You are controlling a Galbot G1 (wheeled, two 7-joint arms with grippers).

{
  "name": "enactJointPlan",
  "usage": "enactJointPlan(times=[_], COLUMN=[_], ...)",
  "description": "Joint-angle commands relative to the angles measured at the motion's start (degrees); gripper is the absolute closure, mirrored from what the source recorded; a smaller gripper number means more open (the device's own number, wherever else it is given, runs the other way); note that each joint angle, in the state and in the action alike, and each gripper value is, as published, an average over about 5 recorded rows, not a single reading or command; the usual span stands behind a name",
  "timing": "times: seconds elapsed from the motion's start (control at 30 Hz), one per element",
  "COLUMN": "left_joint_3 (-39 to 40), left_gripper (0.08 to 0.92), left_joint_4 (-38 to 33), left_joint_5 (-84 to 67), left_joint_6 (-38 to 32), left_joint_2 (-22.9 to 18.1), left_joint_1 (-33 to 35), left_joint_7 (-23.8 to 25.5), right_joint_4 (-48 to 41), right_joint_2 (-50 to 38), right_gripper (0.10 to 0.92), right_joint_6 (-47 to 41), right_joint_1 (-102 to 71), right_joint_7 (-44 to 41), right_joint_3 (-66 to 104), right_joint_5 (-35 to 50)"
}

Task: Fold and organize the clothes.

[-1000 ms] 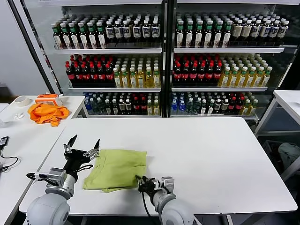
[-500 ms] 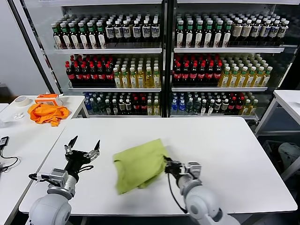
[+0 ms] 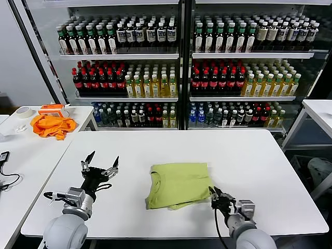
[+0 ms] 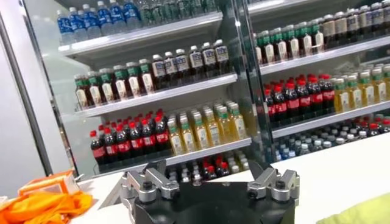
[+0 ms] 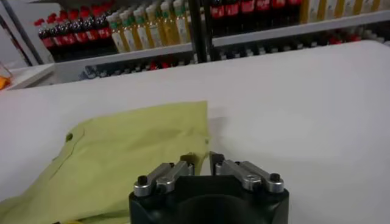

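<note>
The light yellow-green T-shirt lies folded on the white table, near the front edge and a little right of the middle. My right gripper is low at the shirt's near right corner. In the right wrist view its jaws are nearly closed, with the edge of the shirt between them. My left gripper is open and empty, raised above the table to the left of the shirt. In the left wrist view a corner of the shirt shows. No print is visible.
A bright orange garment and a tape roll lie on a side table at the far left. Glass-door coolers full of bottles stand behind the table. Another white table is at the right.
My right gripper has dragged the shirt from the front left of the table to right of the middle and laid it flat. My left gripper has shifted slightly right, still open.
</note>
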Motion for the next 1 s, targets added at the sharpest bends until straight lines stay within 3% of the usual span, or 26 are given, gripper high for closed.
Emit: enactJointPlan(times=[0.03, 0.27, 0.6, 1.0], left_joint_3=[1.38, 1.99, 4.23, 4.68], left_gripper=[0.177, 0.177, 0.177, 0.177], left_joint_4=[0.54, 0.57, 2.40, 5.86], left_joint_5=[0.48, 0.70, 3.39, 4.17], left_joint_6=[-0.83, -2.40, -4.63, -7.52], left_joint_2=[0.01, -0.50, -0.46, -1.29], left_joint_1=[-0.20, 0.08, -1.46, -3.96], left_joint_7=[0.08, 0.14, -0.04, 0.91], right_joint_4=[7.13, -1.16, -12.75, -17.69], right_joint_2=[-1.89, -1.29, 1.93, 1.61], right_gripper=[0.699, 0.499, 0.236, 0.203], right_joint_6=[0.95, 9.79, 18.63, 19.50], right_joint_1=[-4.49, 4.08, 8.51, 12.26], right_joint_7=[-6.08, -8.59, -11.55, -11.84], right_joint_3=[11.74, 11.36, 8.20, 8.26], right_joint_5=[-7.18, -19.73, -30.07, -27.13])
